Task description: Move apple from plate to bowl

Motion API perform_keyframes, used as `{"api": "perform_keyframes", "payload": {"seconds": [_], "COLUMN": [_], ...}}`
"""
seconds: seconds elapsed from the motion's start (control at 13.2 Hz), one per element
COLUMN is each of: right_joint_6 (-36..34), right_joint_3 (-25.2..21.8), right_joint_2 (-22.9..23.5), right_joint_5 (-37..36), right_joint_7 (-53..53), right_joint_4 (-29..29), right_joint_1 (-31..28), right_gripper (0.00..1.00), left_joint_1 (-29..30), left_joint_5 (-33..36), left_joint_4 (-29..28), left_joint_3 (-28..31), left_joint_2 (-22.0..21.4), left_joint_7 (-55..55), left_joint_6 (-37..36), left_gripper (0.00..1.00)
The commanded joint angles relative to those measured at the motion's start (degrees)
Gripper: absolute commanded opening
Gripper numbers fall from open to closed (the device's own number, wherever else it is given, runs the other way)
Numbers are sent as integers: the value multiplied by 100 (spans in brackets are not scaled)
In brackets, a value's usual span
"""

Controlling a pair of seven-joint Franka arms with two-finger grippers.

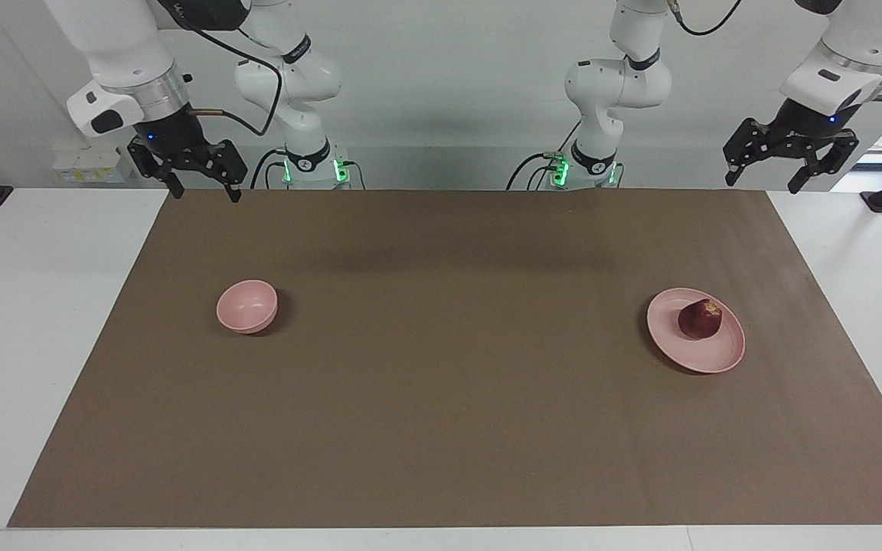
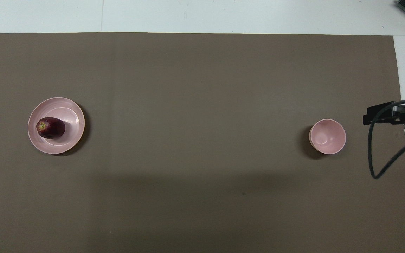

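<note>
Pale pink plate [image 1: 705, 358] at left arm's end, bearing dark red apple [image 1: 700, 319]: firm, smooth, roundish, best pinched across its middle. Bowl [image 1: 246, 306] well apart. Left gripper [image 1: 766, 180] and right gripper [image 1: 207, 191] raised, spread.

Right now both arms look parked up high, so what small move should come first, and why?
Probably bring the left gripper down over the apple, jaws spread. The apple sits on the plate at the left arm's end of the table, and the bowl at the right arm's end holds nothing. The right gripper waits, raised near its base.
</note>
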Motion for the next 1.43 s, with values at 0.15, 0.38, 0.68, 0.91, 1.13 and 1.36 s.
{"api": "perform_keyframes", "payload": {"seconds": [0.15,0.38,0.68,0.91,1.13,1.36], "right_joint_6": [69,61,52,52,61,69], "right_joint_3": [31,31,31,31,31,40], "right_joint_2": [-161,-170,-178,-196,-205,-266], "right_joint_5": [-76,-76,-76,-76,-67,-50], "right_joint_7": [-267,-267,-267,-267,-241,-267], "right_joint_4": [-208,-208,-234,-243,-252,-357], "right_joint_1": [-45,-53,-53,-45,-45,-45], "right_gripper": [100,100,100,100,100,100], "left_joint_1": [-108,-100,-21,-21,-29,-47], "left_joint_5": [136,128,128,136,136,128], "left_joint_4": [56,56,56,56,56,38], "left_joint_3": [32,32,84,85,85,76], "left_joint_2": [-21,-29,-38,-56,-56,-56], "left_joint_7": [10,-7,-34,-25,-34,9], "left_joint_6": [12,-6,-110,-366,-357,-340], "left_gripper": [100,100,100,100,100,100]}}
